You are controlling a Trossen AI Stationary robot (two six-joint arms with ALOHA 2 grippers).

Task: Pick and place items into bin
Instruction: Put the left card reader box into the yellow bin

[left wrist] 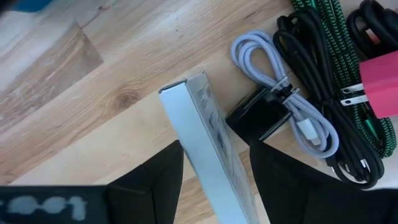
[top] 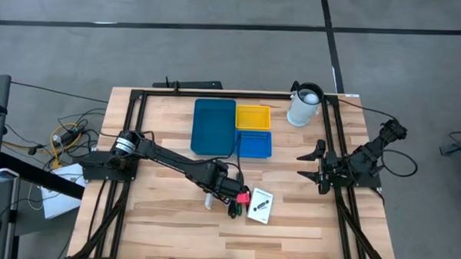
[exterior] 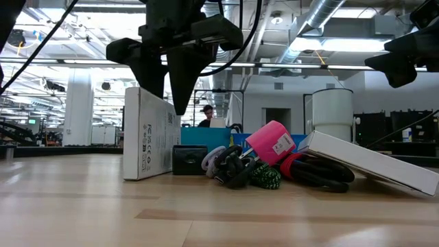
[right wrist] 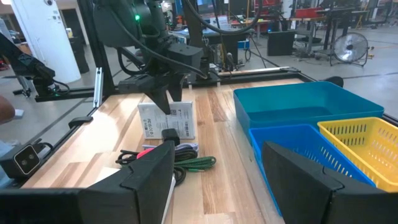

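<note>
The left gripper point(left wrist: 214, 180) hangs over the upright white box point(left wrist: 205, 149) on the worktop point(top: 166, 219), fingers open astride it. Close squarely on its flat faces (clear of the cables point(left wrist: 329, 81)) before lifting toward the trays point(top: 215, 125). The right gripper point(top: 318, 165) waits open.

High view straight down, far, whole table point(top: 173, 220). Low view at tabletop level, close on white box point(exterior: 149, 134), facing room. Left wrist view close above same box point(left wrist: 208, 155). Right wrist view looks across to it point(right wrist: 166, 119).
</note>
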